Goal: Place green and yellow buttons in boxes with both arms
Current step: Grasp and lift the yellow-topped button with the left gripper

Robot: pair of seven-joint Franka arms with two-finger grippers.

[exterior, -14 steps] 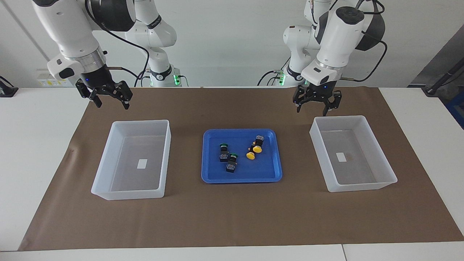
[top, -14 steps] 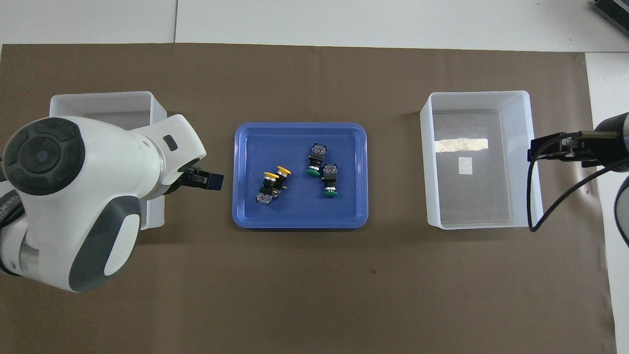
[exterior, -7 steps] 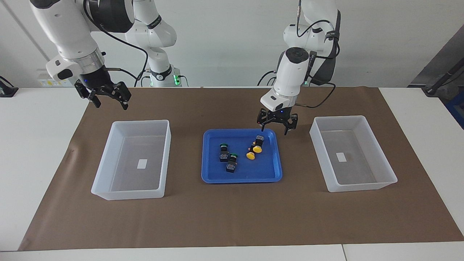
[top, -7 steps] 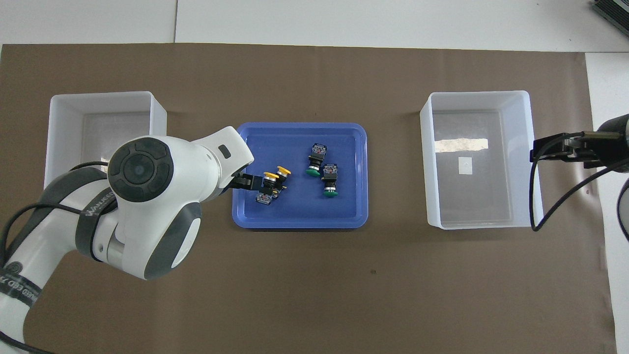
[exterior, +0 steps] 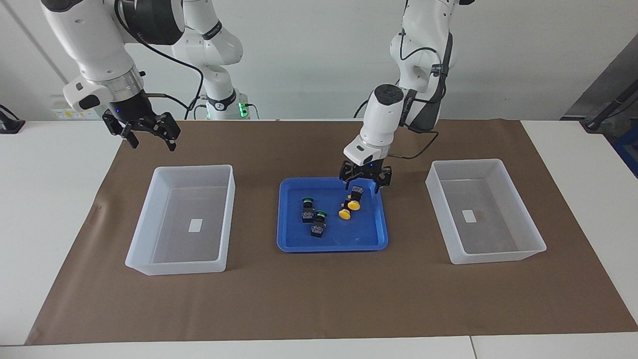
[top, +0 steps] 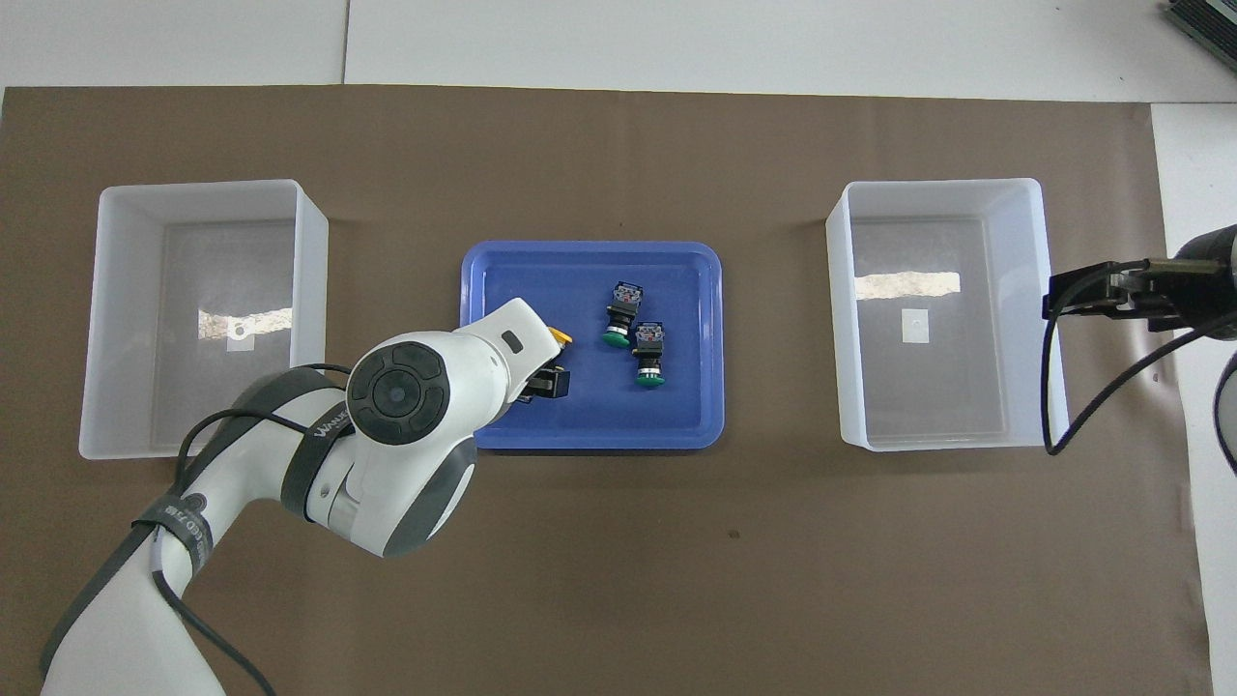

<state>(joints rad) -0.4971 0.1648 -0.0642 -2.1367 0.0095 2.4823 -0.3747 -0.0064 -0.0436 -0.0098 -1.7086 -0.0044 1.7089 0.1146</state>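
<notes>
Two green buttons [exterior: 307, 209] [exterior: 319, 223] and two yellow buttons [exterior: 354, 198] [exterior: 344, 212] lie on their sides in a shallow blue tray [exterior: 299, 247]. My left gripper [exterior: 365, 182] is open and empty, low over the yellow button nearer the robots. In the overhead view the left arm hides most of the yellow pair; one yellow cap [top: 559, 335] and both green buttons [top: 618, 319] [top: 649, 353] show. Two empty translucent boxes [exterior: 193, 168] [exterior: 468, 162] stand beside the tray, one toward each end. My right gripper [exterior: 149, 132] is open and empty, raised over the mat by its box.
A brown mat [exterior: 319, 299] covers the white table [exterior: 40, 199]. The blue tray [top: 589, 248] sits midway between the boxes [top: 208, 186] [top: 937, 184]. The right arm's black cable [top: 1049, 387] hangs over the edge of its box in the overhead view.
My left arm swung from over its box toward the tray and came down over the yellow buttons. The right gripper has barely moved. The buttons have not moved.
</notes>
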